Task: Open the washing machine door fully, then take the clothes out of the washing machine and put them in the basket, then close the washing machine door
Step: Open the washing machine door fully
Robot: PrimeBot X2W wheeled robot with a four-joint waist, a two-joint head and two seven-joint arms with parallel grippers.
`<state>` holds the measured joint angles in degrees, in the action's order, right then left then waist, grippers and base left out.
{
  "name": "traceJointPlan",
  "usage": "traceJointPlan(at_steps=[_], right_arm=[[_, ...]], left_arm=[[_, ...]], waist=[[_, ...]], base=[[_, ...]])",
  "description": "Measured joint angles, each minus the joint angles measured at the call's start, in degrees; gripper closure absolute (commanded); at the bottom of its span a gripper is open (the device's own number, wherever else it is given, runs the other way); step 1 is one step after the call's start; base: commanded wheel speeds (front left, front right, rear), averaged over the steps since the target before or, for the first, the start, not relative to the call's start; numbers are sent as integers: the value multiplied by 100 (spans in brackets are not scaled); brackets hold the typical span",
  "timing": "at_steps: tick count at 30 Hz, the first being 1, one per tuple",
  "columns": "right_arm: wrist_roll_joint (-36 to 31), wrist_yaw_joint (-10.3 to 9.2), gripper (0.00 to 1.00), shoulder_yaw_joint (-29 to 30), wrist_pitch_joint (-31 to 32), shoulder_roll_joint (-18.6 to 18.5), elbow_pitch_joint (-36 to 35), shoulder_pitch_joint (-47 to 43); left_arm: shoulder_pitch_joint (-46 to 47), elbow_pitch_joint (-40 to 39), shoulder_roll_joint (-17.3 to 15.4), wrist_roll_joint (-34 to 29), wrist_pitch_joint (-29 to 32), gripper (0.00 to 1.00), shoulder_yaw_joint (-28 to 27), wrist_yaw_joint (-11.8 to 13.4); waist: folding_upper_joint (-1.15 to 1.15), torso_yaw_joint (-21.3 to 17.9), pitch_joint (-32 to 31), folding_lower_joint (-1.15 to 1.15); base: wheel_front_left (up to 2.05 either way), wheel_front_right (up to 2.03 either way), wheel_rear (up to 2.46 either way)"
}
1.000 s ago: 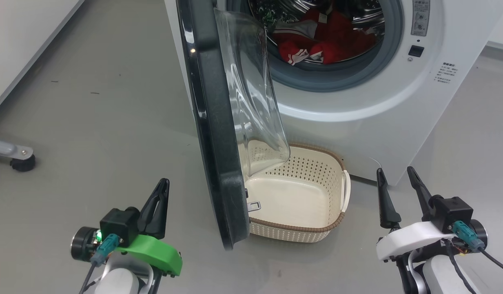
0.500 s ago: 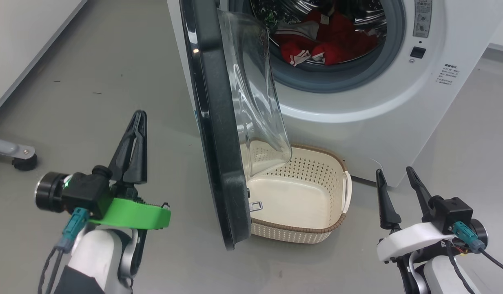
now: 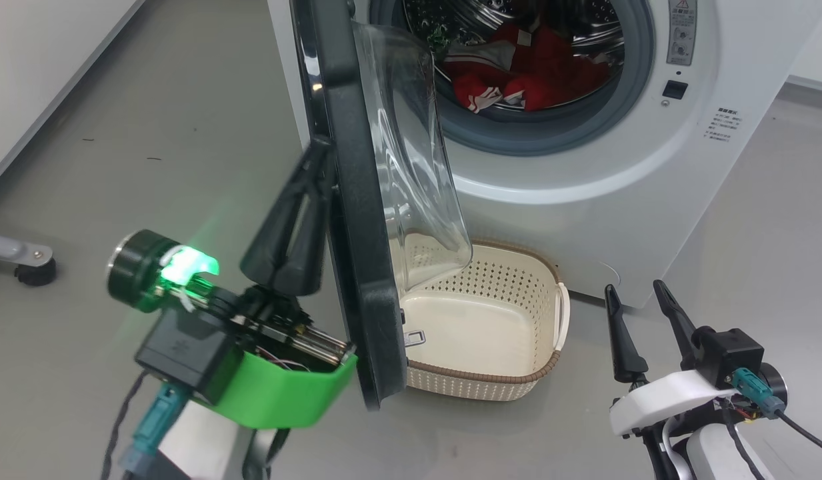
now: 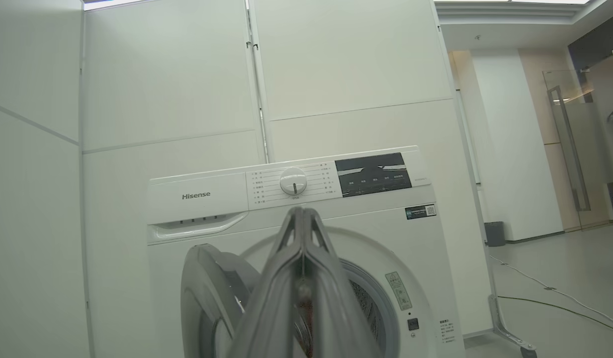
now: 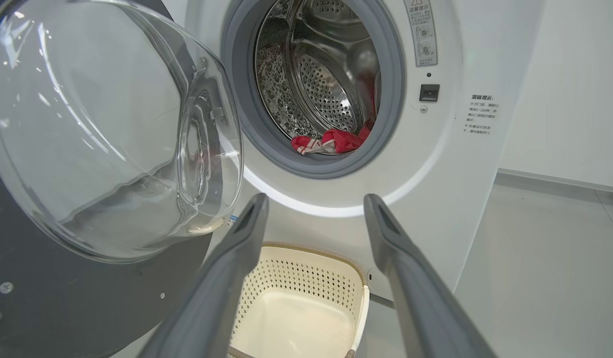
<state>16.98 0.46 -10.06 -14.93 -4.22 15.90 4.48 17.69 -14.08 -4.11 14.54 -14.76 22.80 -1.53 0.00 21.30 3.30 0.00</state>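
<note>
The washing machine door [image 3: 357,267] stands partly open and edge-on to the head camera, hinged at the left side of the washing machine [image 3: 584,187], with its clear glass bowl bulging back toward the machine's opening. The clothes [image 3: 517,73] lie inside the machine's steel drum, low against the grey seal: red fabric with a bit of white striped trim showing. The basket [image 3: 557,313] sits on the floor just in front of the machine, below the opening, with its left part behind the door.

The left gripper [image 3: 319,148] is raised at the door's outer black face, on the side turned away from the machine's opening. Its two dark fingers are clenched together with nothing between them, and whether they touch the door I cannot tell. The right gripper [image 3: 634,288] hangs low in front of the machine's right corner, just right of the basket, with its fingers spread apart and empty – in its own wrist view they frame the basket and the opening above it
</note>
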Motion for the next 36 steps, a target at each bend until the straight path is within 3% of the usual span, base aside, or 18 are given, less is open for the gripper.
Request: traceJointPlan(at_steps=[6, 15, 23, 36], right_arm=[[-3, 45, 0, 46, 0, 25, 36, -24], [-48, 67, 0, 87, 0, 63, 68, -37], [-103, 125, 0, 129, 0, 70, 69, -38], [-209, 170, 0, 186, 0, 94, 69, -33]], left_arm=[[-263, -125, 25, 158, 287, 100, 715, -288], [-907, 90, 16, 582, 1146, 100, 1278, -338], [-1238, 282, -64, 755, 1652, 100, 1344, -328], [-1472, 560, -219, 754, 1900, 100, 1078, -68]], waist=[[0, -68, -24, 0], [0, -143, -28, 0], [0, -151, 43, 0], [0, -157, 133, 0]], base=[[0, 0, 0], [0, 0, 0], [0, 0, 0], [0, 0, 0]])
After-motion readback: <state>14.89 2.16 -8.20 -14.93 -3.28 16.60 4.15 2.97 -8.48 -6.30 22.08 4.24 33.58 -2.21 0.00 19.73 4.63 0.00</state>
